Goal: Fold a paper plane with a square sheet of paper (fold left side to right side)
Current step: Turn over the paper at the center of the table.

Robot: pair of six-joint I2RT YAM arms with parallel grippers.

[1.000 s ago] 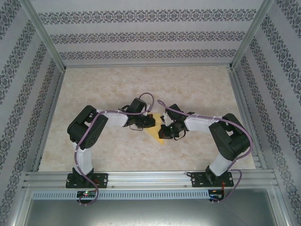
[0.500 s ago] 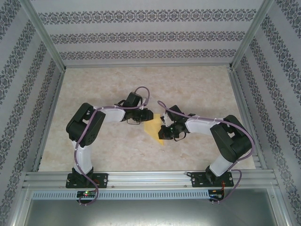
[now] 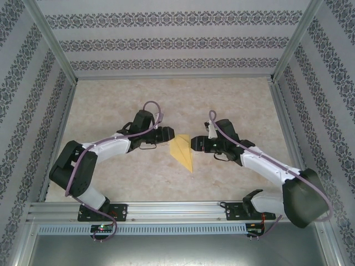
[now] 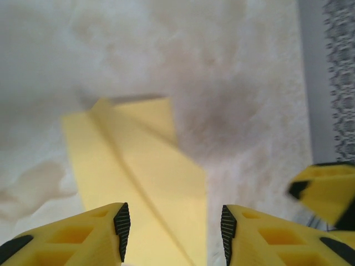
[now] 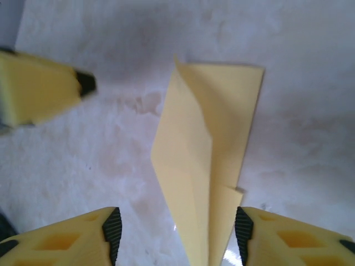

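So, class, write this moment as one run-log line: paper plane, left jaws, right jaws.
paper plane: lying on table, unheld | left jaws: open, empty | right jaws: open, empty

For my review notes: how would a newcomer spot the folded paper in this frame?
On the pale marbled table, look midway between the left gripper and the right gripper. The paper plane lies there, a yellow-orange dart pointing toward the near edge, thin and sharp-tipped, unlike the bulky grippers.

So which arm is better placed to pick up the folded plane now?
Leaning right, narrowly. The left gripper and right gripper are both open beside the paper plane, but its pointed end lies toward the right arm's side.
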